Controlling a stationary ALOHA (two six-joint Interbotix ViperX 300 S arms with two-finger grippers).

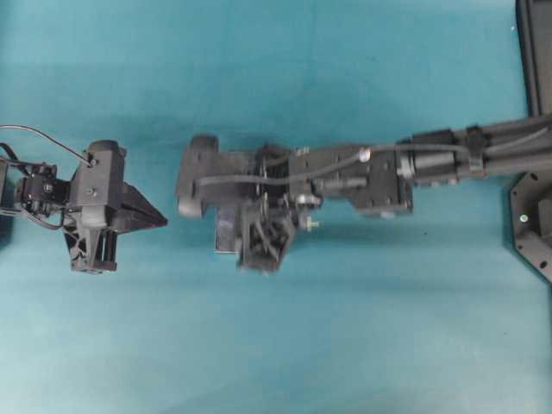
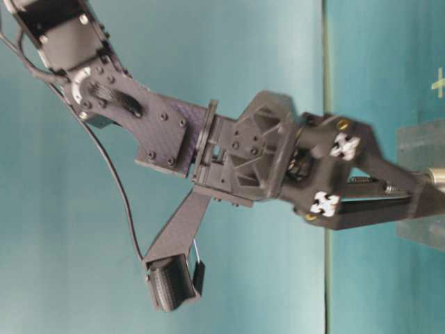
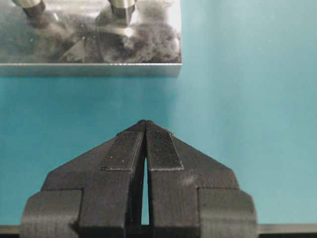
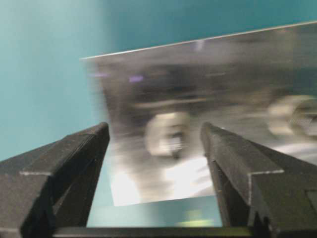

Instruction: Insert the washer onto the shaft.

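A metal block (image 3: 89,47) lies on the teal table with two upright shafts, one (image 3: 123,9) nearer its corner and a second shaft (image 3: 29,7) further in. My left gripper (image 3: 145,123) is shut and empty, a short way off the block's edge and pointing at it (image 1: 160,221). My right gripper (image 4: 154,131) stands open just over the block (image 4: 208,64), nothing between its fingers. Beyond them a pale round shape (image 4: 168,134) sits on the block, too blurred to tell washer from shaft. A second round shape (image 4: 292,116) lies to its right.
The right arm (image 1: 448,164) reaches across the middle from the right and covers most of the block (image 1: 222,240). A black base (image 1: 530,224) stands at the right edge. Bare teal table (image 1: 276,345) lies in front and behind.
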